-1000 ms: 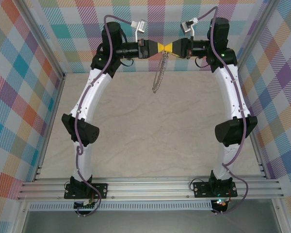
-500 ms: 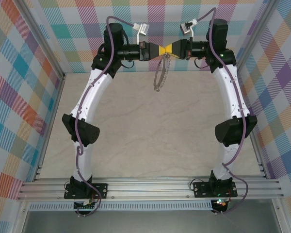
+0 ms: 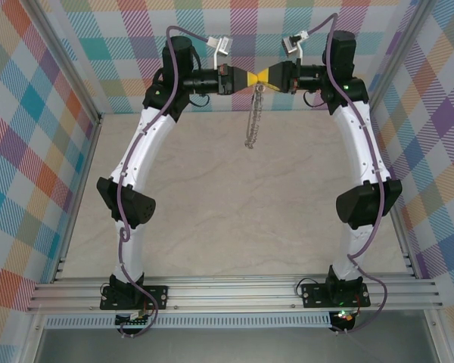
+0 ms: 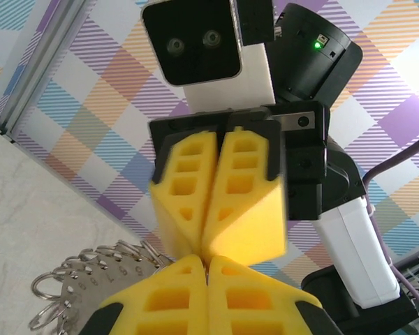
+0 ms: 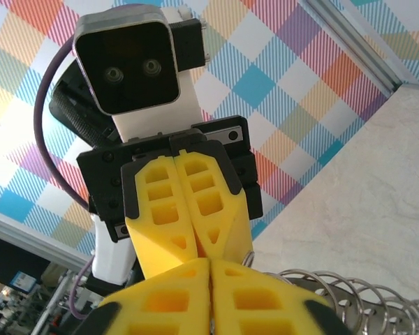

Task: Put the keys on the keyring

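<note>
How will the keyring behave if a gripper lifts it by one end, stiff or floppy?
Likely stiff: in the top view the keyring hangs straight down as a flat plate seen nearly edge-on, so it should hold its shape rather than drape. It is probably light, since it looks like a thin metal plate with wire rings. The many small rings along its edge could snag or shift under a grip.

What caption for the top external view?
Two white arms meet at yellow foam jaws shut tip to tip, a silvery flat-plate keyring dangling from them over the beige table.
</note>
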Robot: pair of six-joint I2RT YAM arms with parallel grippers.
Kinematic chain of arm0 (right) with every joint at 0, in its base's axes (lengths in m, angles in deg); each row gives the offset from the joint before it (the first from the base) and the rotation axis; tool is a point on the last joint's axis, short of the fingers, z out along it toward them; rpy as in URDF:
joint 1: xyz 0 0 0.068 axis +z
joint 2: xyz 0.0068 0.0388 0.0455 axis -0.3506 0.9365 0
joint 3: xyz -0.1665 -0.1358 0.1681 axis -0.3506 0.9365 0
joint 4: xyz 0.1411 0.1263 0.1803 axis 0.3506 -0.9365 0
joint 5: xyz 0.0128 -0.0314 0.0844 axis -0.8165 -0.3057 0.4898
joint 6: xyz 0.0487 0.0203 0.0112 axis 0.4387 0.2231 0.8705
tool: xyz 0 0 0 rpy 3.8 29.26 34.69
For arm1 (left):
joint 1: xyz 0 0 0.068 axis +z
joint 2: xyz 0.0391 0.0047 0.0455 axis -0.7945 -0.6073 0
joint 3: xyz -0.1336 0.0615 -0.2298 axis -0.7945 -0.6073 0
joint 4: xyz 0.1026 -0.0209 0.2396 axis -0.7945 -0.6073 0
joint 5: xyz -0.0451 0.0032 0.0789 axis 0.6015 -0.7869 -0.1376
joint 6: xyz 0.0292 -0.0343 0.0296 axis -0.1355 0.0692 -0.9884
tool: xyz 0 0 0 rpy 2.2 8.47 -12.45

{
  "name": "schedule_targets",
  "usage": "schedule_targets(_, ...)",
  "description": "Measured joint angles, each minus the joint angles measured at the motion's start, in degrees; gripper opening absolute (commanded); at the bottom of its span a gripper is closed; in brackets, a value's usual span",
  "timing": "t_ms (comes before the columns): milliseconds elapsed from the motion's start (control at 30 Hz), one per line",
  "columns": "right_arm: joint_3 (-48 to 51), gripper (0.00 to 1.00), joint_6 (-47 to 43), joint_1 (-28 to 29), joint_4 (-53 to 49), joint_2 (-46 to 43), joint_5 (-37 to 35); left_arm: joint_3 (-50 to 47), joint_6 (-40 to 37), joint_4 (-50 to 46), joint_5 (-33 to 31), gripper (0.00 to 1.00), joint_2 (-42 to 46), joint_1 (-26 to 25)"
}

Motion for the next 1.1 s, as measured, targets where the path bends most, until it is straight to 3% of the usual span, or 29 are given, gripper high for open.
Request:
schedule_targets(67, 0.66, 0.39, 0.66, -0.26, 0.17, -0.63, -1.64, 0.00, 0.24, 0.96, -0.39, 0.00, 0.20, -0.04)
schedule_targets(167, 2.93, 0.44, 1.33, -0.35, 1.53, -2.64, -3.87, 0.00, 0.85, 1.25, -1.38, 0.00, 0.24, -0.46)
schedule_targets(633, 32.33, 0.47, 8.04, -2.58, 20.72, -21.79, -16.26, 0.00, 4.85, 7.50, -3.82, 0.00, 0.35, -0.81)
schedule_targets(1100, 34.88, 0.48, 10.36, -1.22, 28.02, -21.79, -17.40, 0.00, 8.44, 11.82, -3.96, 0.00, 0.35, -1.16)
